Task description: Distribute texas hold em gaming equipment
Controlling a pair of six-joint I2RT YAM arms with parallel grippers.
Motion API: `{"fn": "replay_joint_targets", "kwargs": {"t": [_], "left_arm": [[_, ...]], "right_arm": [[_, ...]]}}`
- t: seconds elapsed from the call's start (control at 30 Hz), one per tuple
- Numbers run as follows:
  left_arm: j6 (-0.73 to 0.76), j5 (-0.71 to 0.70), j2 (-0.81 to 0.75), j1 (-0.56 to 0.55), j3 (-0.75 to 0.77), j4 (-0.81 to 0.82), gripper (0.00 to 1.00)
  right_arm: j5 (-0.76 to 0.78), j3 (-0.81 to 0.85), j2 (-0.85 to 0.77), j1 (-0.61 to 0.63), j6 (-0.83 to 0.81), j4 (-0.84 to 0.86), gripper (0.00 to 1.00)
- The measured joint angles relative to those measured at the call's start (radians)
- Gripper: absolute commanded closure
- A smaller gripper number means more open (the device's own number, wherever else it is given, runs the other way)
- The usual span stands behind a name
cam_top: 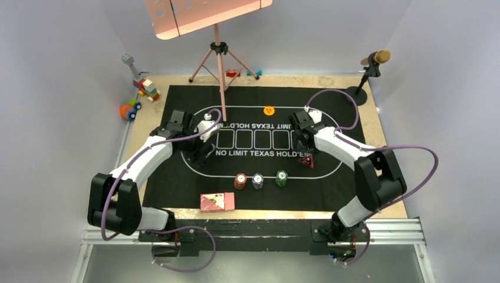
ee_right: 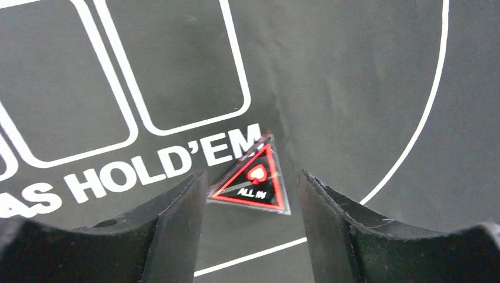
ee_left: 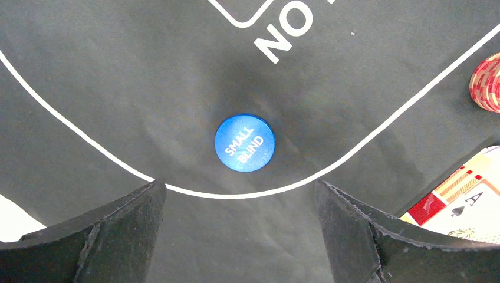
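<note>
Top external view: we saw a black felt mat point(cam_top: 177, 183) printed with a poker layout, with the left arm point(cam_top: 147, 159) and right arm point(cam_top: 348, 147) both reaching over it. An orange button disc point(cam_top: 269, 109) lay at the far edge of the printed oval. A red chip stack point(cam_top: 240, 180), a grey chip stack point(cam_top: 257, 180) and a green chip stack point(cam_top: 281, 177) stood in a row by the oval's near edge. The pink-red card box point(cam_top: 217, 201) lay just in front of them. Toy blocks point(cam_top: 141, 94) sat off the mat at the far left.

Left wrist view: we saw the left gripper point(ee_left: 239, 191) spread fully wide and holding nothing. It was poised over a blue disc point(ee_left: 244, 143) marked "small blind", which lay flat just inside the oval's white line.

Right wrist view: we saw the right gripper point(ee_right: 252, 177) partly parted, its jaws on either side of a black and red triangular marker point(ee_right: 253, 190) reading "all in". It lay flat on the mat beside the printed lettering. One corner was at or against one finger, with a gap on the other side, so we judged it not gripped.

We judged the task partly done. The two discs and the marker were spread around the oval, while the chips stood stacked together and the cards were boxed, so sharing those out seemed left to do
</note>
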Motion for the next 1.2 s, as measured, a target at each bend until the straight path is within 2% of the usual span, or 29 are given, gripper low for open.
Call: {"fn": "replay_joint_targets", "kwargs": {"t": [0.13, 0.33, 0.53, 0.87, 1.2], "left_arm": [[0.000, 0.000, 0.000, 0.000, 0.003, -0.003, 0.00], [0.000, 0.008, 0.037, 0.000, 0.053, -0.008, 0.00], [0.009, 0.030, 0.074, 0.000, 0.077, 0.000, 0.00], [0.064, 0.013, 0.109, -0.024, 0.060, 0.048, 0.00], [0.097, -0.007, 0.143, -0.026, 0.021, 0.101, 0.00]], "right_arm": [[-0.036, 0.016, -0.027, 0.048, -0.009, 0.024, 0.39], [-0.122, 0.023, 0.048, 0.109, 0.009, 0.076, 0.44], [-0.165, -0.012, 0.062, 0.105, 0.048, 0.093, 0.47], [-0.140, -0.026, 0.056, 0.064, 0.121, 0.084, 0.48], [-0.110, -0.129, -0.039, 0.042, 0.155, 0.007, 0.49]]}}
